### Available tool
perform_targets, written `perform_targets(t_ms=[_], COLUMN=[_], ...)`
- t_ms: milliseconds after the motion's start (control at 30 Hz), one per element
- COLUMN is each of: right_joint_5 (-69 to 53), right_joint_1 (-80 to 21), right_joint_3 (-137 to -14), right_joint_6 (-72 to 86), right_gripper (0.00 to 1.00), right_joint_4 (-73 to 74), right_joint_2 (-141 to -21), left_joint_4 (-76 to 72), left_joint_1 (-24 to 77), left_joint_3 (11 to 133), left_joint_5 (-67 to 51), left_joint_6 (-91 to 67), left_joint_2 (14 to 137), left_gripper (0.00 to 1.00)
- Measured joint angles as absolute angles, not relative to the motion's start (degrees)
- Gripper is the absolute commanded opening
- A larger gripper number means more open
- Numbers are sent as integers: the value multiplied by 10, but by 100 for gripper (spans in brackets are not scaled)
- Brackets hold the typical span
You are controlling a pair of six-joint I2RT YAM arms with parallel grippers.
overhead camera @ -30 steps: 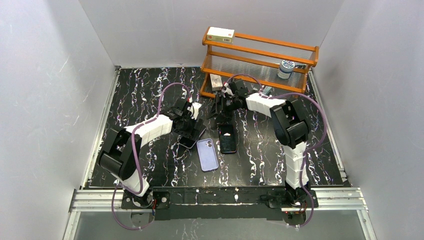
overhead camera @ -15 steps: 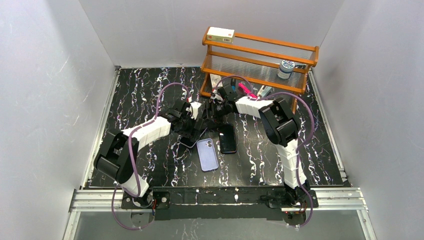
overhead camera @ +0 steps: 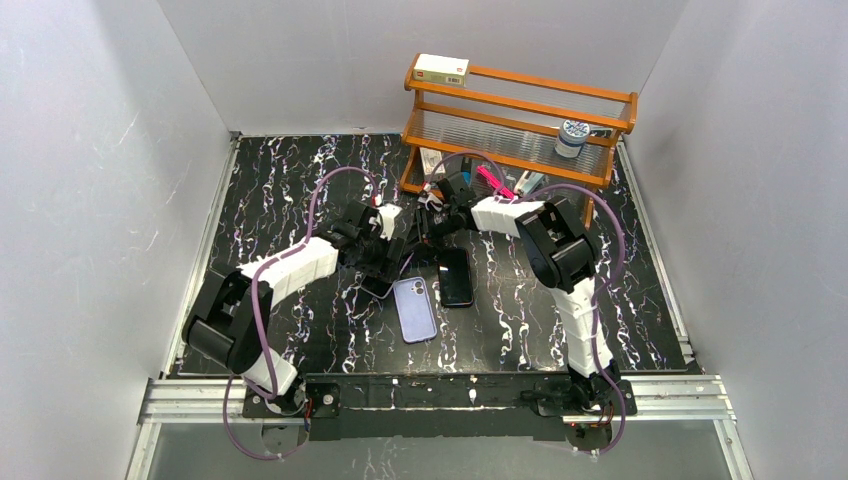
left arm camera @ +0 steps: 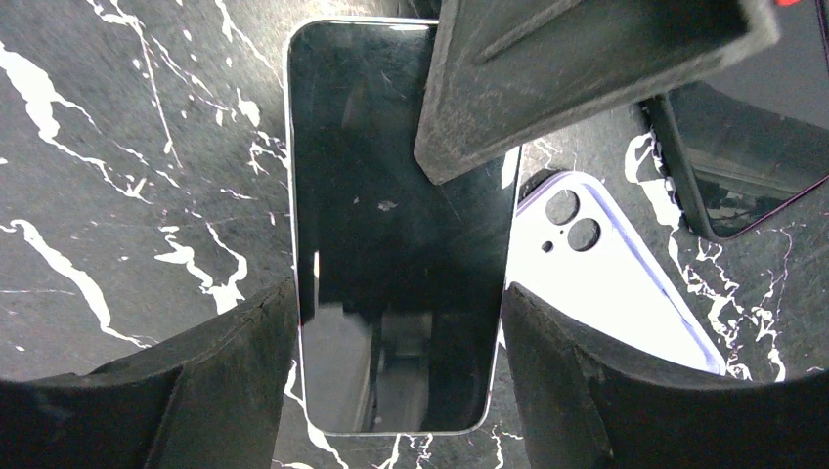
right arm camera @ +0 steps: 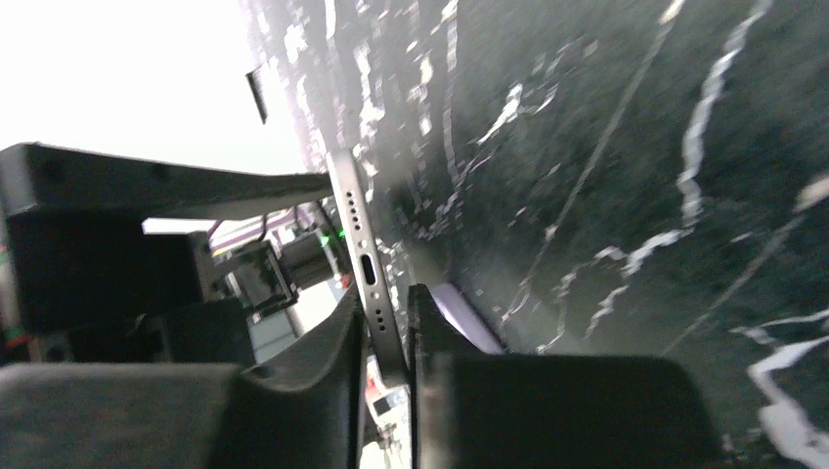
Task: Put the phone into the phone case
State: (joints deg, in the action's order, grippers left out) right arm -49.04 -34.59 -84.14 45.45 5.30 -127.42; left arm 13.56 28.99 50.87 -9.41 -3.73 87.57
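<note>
black marble tabletop (overhead camera: 290,200). right gripper (right arm camera: 386,322) is pinched on the phone (left arm camera: 396,283) by its end edge; left gripper (left arm camera: 396,391) holds it by its long edges. lavender phone case (overhead camera: 414,309) lies at the phone's 5 o'clock, long axes clearly angled to each other.

1. The phone (left arm camera: 396,254) has its two o'clock corner hidden behind a dark gripper finger (left arm camera: 547,68).
2. The phone case (left arm camera: 606,278) is overlapped at nine o'clock.
3. A second phone (left arm camera: 753,156) is cut at three o'clock.
</note>
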Motion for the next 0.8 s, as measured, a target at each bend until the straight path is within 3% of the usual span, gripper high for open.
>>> perform_targets(t_ms=[167, 367, 600, 800], right_joint_5=[-479, -435, -341, -230], right_joint_1=[-346, -329, -312, -315], right_joint_3=[-771, -643, -528, -393], right_joint_6=[496, 582, 681, 786], right_gripper=[1, 1, 1, 1], right_joint_4=[-8, -57, -142, -206], right_joint_2=[-1228, -1127, -954, -802], left_joint_4=[159, 205, 235, 146], left_joint_1=[295, 293, 292, 290], left_joint_3=[511, 537, 585, 498], left_joint_5=[-85, -44, -80, -121], left_joint_6=[-37, -77, -278, -505], left_joint_2=[848, 771, 703, 624], left_gripper=[72, 85, 83, 76])
